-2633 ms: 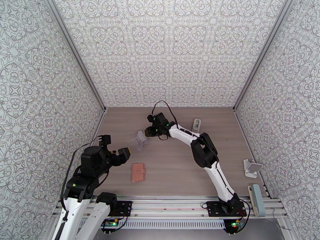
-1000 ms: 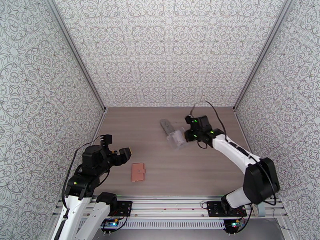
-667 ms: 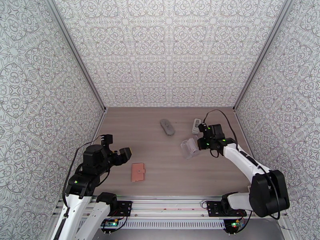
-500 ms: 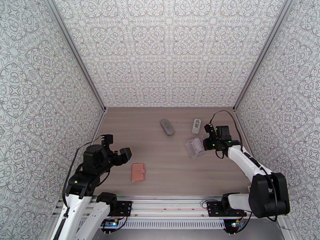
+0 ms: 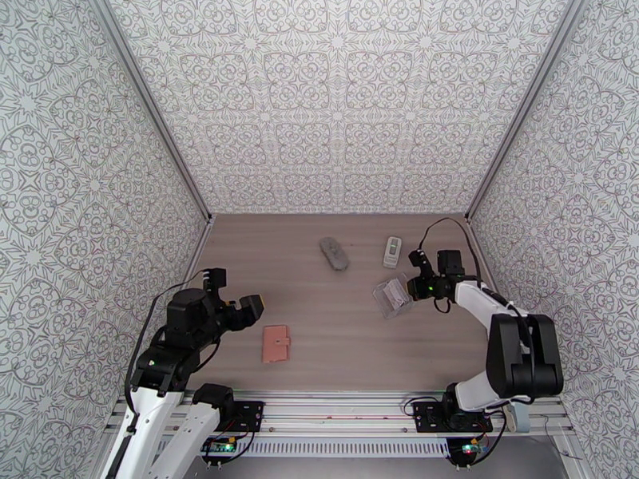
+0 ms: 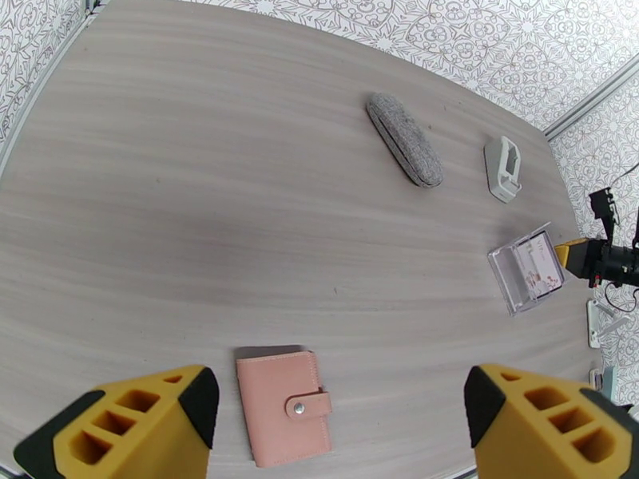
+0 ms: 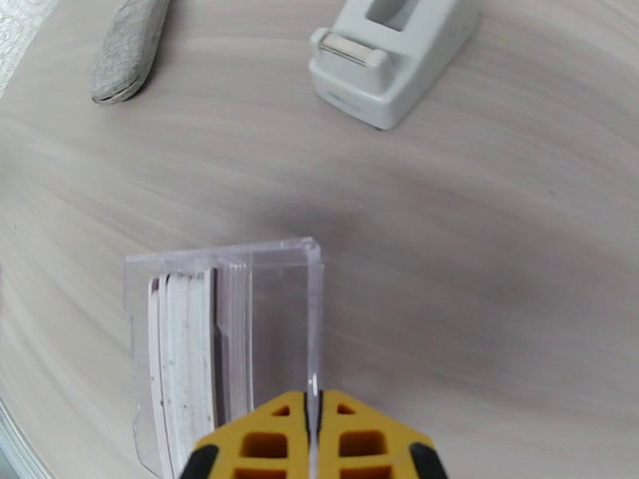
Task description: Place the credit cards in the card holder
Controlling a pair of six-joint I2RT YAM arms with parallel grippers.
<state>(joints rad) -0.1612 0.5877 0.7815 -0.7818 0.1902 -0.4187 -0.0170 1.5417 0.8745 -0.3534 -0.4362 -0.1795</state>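
**Right gripper is holding the box of cards**

Nearest to the arms, a pink wallet (image 6: 283, 409) is lying flat on the wooden table (image 5: 319, 353). It looks soft, like leather, and a little flap with a round snap is keeping it shut. I am guessing this is the card holder, so it needs opening before any card can go in.

The left gripper (image 6: 339, 401) is hanging just above the wallet. Its chunky yellow fingers are standing wide apart and holding nothing. It looks like it is waiting to help.

Farther out on the right side, the right gripper (image 7: 313, 417) is pinching the thin wall of a clear box (image 7: 232, 329). Its jaws are squeezed together on that wall. The box is hard, see-through plastic with square corners. The cards (image 7: 180, 345) are standing on edge inside it, packed in a stack, showing their thin white edges. Holding the wall lets the arm move all the cards at once. I cannot tell if the box is touching the table.

Farthest away, a fuzzy grey case (image 5: 334, 253), long and rounded, and a white plastic tape holder (image 7: 391, 49) are sitting apart from everything.
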